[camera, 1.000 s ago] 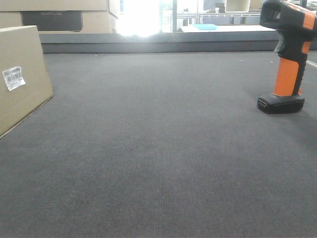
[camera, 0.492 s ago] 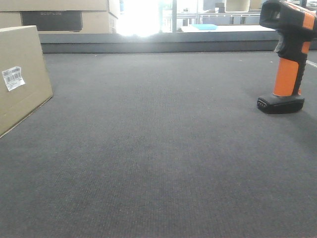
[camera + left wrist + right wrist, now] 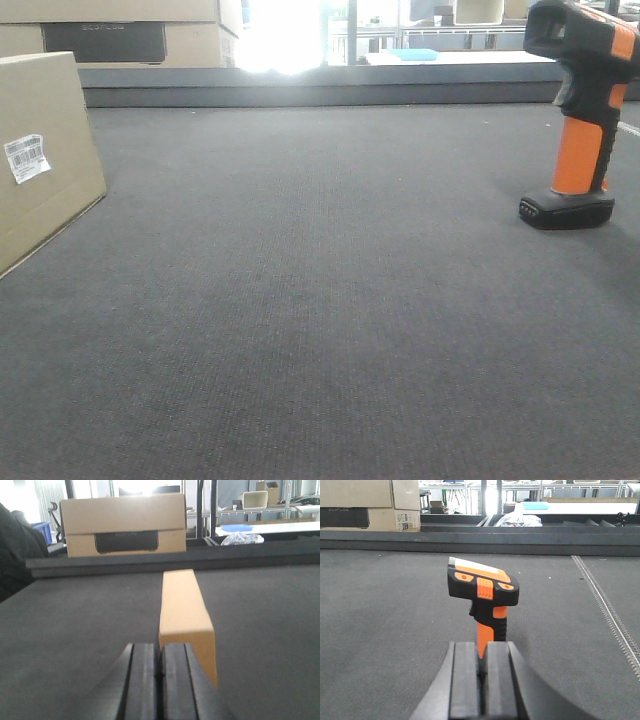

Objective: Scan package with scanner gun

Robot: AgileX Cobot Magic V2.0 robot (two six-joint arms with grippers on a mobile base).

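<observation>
While both tools sit closed and empty, right tool (image 3: pixel 482 675) just behind upright scanner gun (image 3: pixel 485 597); closed advance could topple it.

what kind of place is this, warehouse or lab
Probably a warehouse-style packing or test area: a package with a barcode label, a scanner gun on dark matting, stacked boxes and metal shelving behind.

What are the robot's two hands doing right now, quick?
Left hand: closed, empty, just short of the plain tan cardboard box.
Right hand: closed, empty, behind the orange-handled black scanner gun.
</observation>
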